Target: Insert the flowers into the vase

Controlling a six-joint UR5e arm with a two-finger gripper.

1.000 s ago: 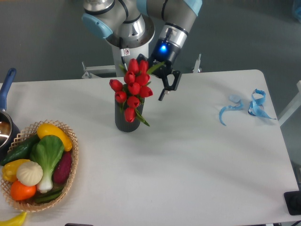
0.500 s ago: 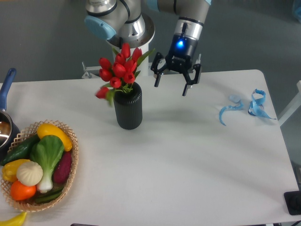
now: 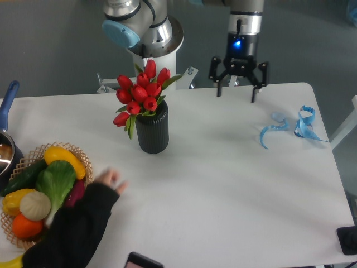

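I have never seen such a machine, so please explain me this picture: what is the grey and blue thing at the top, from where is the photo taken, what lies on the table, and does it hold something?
The grey and blue thing is a robot arm. Its hand, two black fingers under a blue light, hangs open above the far edge of the white table and holds nothing. One fixed camera looks down from the front.

On the table, red tulips stand in a black ribbed vase. At the left is a wicker basket of vegetables, and beside it a pot with a blue handle. Blue ribbon pieces lie at the right. A person's hand, in a dark sleeve, reaches in from the lower left.
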